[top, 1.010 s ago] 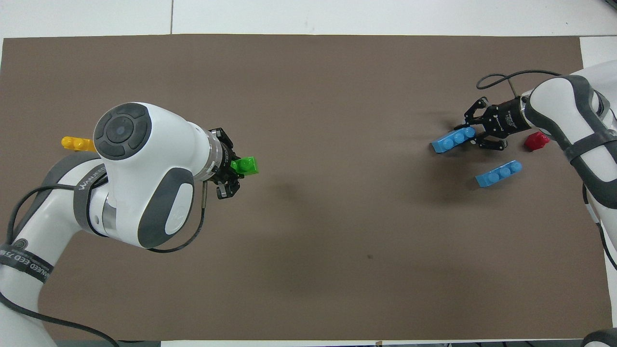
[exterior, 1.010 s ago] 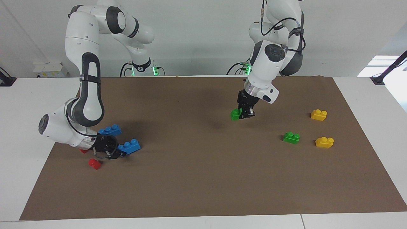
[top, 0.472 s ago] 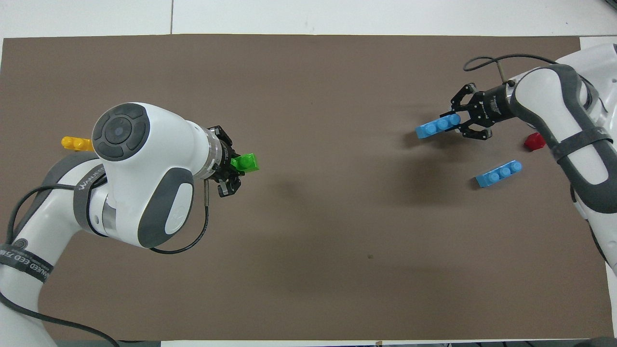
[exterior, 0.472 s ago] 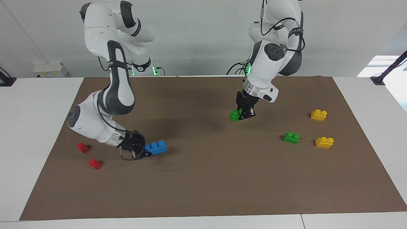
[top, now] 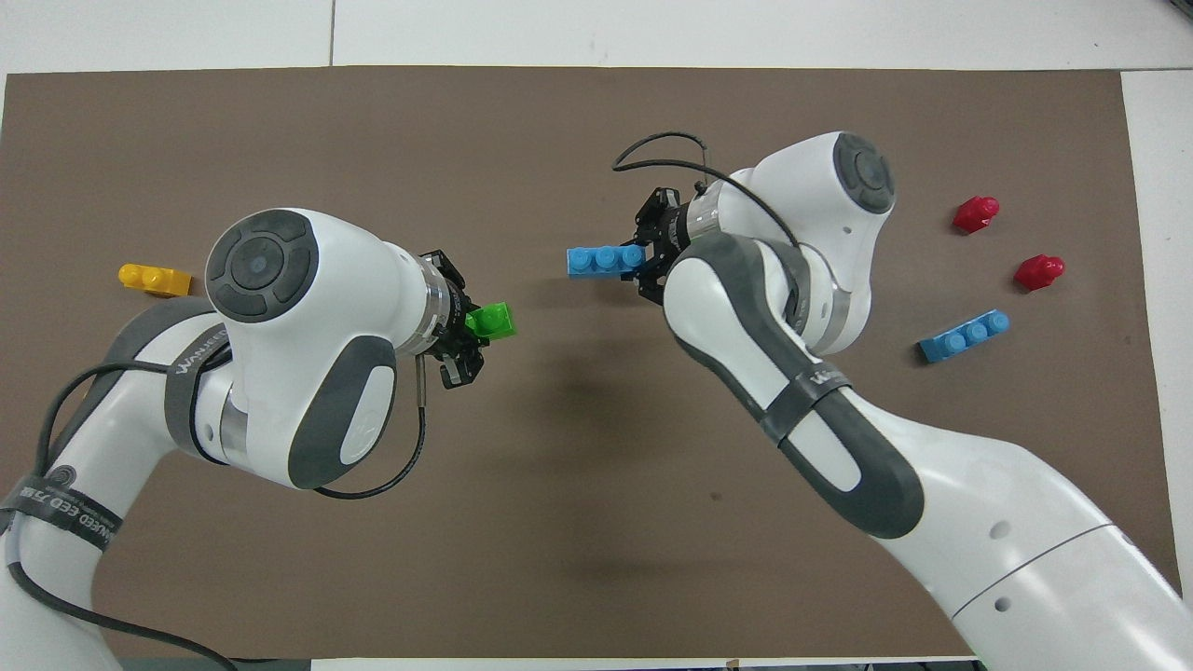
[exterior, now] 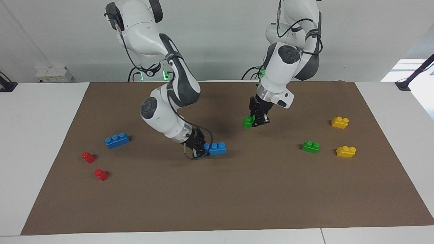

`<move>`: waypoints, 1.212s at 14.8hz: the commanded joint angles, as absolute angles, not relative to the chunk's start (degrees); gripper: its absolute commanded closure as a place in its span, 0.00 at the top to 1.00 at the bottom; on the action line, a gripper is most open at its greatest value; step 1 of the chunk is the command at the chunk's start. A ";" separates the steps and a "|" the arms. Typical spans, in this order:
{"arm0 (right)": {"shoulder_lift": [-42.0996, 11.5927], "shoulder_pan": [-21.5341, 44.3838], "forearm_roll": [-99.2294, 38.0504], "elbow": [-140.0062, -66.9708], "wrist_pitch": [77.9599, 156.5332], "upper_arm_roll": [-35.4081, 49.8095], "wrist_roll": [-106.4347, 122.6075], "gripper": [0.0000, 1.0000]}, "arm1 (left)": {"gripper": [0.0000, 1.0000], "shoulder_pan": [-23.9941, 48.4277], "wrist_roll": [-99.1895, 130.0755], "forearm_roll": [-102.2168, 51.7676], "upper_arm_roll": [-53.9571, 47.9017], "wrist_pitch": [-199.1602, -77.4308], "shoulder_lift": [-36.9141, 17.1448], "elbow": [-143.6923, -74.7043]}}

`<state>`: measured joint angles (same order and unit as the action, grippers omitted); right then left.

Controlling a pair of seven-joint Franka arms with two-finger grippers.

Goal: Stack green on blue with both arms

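Note:
My right gripper [exterior: 204, 149] [top: 643, 260] is shut on one end of a long blue brick [exterior: 217, 148] [top: 603, 259] with three studs, held low over the middle of the brown mat. My left gripper [exterior: 257, 121] [top: 469, 328] is shut on a small green brick [exterior: 248, 122] [top: 492, 321], raised over the mat beside the blue one, toward the left arm's end. A gap of mat separates the two held bricks. A second green brick [exterior: 311, 146] lies on the mat toward the left arm's end. A second blue brick [exterior: 117, 140] [top: 965, 335] lies toward the right arm's end.
Two yellow bricks [exterior: 339, 122] [exterior: 346, 151] lie near the second green one; one yellow brick [top: 154, 278] shows from overhead. Two small red bricks [exterior: 88, 157] [exterior: 101, 174] [top: 974, 213] [top: 1039, 271] lie by the second blue brick. The brown mat [exterior: 237, 203] covers the white table.
My right arm has carried the blue brick from the right arm's end to the middle of the mat. My left gripper with the green brick has shifted slightly toward it.

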<state>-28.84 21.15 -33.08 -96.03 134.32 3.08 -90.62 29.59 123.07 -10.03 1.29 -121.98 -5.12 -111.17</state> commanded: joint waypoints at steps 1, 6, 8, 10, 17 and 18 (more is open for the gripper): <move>-25.84 22.75 -35.07 -103.35 139.48 2.81 -89.65 0.00 | 0.00 31.90 124.80 -10.02 2.11 -122.34 -5.71 -110.39; -25.75 24.87 -36.30 -107.40 143.53 2.81 -88.07 0.00 | 0.00 31.73 124.81 -9.15 2.20 -122.34 -5.54 -110.48; -25.40 24.96 -36.65 -108.98 143.87 2.90 -85.36 0.00 | 0.00 31.73 125.33 -7.56 2.11 -124.52 -5.71 -110.83; -24.96 24.96 -40.75 -110.56 144.58 2.90 -79.49 0.00 | 0.00 31.90 125.77 -6.59 2.11 -128.13 -6.32 -110.31; -24.52 24.79 -45.44 -112.15 145.81 2.81 -73.21 0.00 | 0.00 34.27 131.38 -4.57 2.11 -121.67 -16.50 -98.73; -24.52 24.79 -45.44 -112.15 145.81 2.81 -73.21 0.00 | 0.00 36.28 132.88 -4.14 2.11 -120.77 -18.18 -96.70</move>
